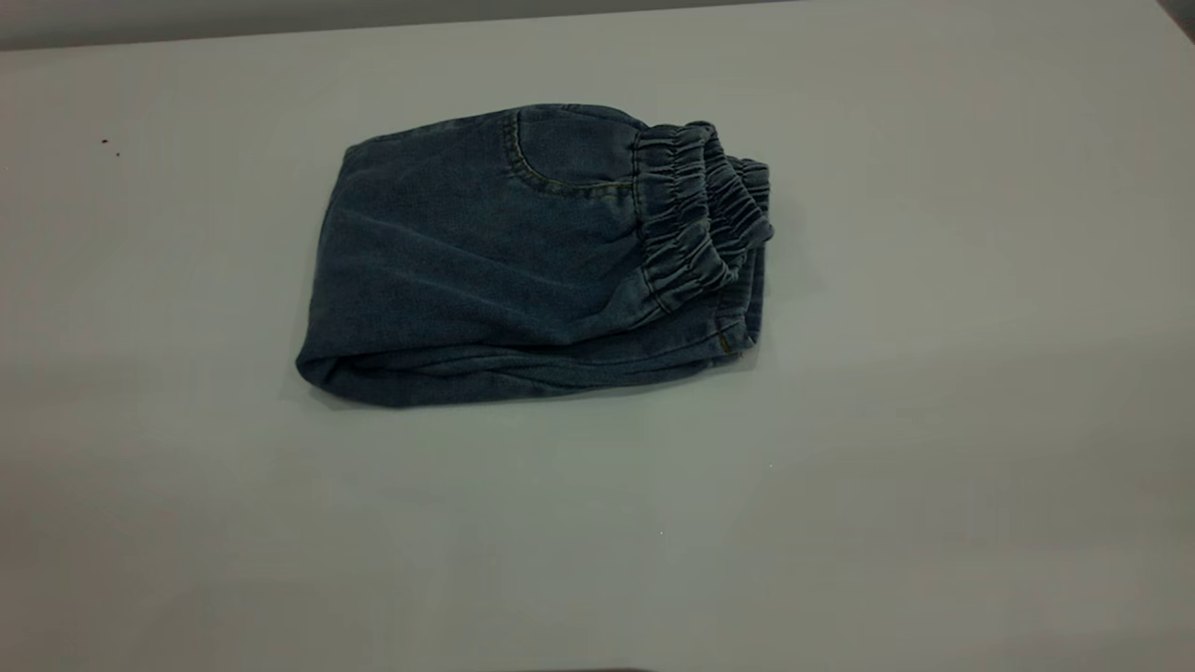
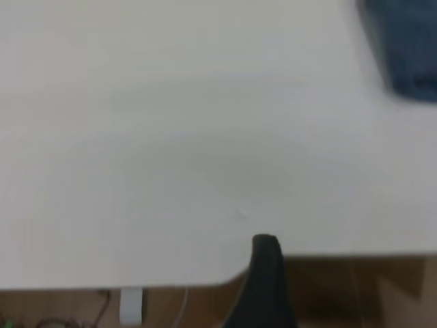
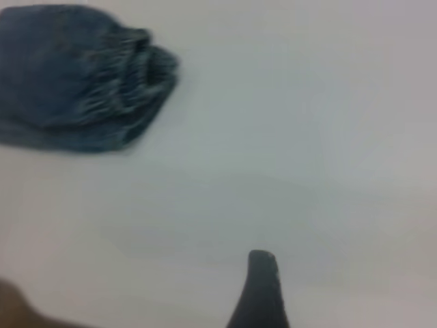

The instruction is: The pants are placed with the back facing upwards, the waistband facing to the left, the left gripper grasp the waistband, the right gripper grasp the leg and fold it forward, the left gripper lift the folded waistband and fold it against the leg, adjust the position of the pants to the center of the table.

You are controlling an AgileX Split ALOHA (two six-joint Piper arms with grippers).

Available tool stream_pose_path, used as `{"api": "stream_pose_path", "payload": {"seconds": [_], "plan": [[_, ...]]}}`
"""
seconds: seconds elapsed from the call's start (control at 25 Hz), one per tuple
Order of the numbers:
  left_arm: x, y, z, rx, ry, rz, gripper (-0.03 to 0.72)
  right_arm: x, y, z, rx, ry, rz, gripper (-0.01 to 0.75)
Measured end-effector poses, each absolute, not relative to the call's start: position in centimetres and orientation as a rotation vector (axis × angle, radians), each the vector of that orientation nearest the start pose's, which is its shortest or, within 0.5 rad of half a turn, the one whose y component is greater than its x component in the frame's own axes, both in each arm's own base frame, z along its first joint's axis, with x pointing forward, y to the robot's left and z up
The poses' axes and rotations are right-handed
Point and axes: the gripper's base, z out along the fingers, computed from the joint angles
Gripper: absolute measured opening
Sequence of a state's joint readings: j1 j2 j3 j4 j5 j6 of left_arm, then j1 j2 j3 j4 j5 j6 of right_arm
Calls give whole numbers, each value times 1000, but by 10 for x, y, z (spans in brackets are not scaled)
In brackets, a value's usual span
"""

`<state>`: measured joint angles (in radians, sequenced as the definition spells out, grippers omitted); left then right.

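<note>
The pants [image 1: 485, 271] lie folded into a compact blue denim bundle near the middle of the white table [image 1: 934, 420]. The ruched waistband [image 1: 695, 210] is at the bundle's right end, resting on top of the leg [image 1: 653, 350] layers beneath it. One stitched pocket [image 1: 569, 149] faces up. Neither arm shows in the exterior view. In the left wrist view only one black finger [image 2: 265, 273] of my left gripper [image 2: 341, 273] shows, over the table edge, far from the pants [image 2: 406, 48]. My right gripper [image 3: 308, 280] likewise shows one finger [image 3: 261, 287], apart from the pants [image 3: 75, 75].
Bare white tabletop surrounds the bundle on all sides. The table's edge [image 2: 341, 256] runs close to the left gripper, with a brown floor and cables below it. A grey wall strip [image 1: 280, 19] lies beyond the far edge.
</note>
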<state>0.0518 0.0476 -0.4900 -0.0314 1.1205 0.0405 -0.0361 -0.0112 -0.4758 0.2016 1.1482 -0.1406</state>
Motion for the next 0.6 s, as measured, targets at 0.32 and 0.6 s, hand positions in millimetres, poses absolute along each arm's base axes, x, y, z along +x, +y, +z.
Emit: {"api": "stream_pose_path", "payload": {"seconds": [0.32,0.6], "plan": [[-9,-3,269,-11,2102,18,566,-7,18,265,-61,2127,104,510],[-9,-3,269,53,2102,-19,566,-7,18,265,-61,2127,104,510]]}}
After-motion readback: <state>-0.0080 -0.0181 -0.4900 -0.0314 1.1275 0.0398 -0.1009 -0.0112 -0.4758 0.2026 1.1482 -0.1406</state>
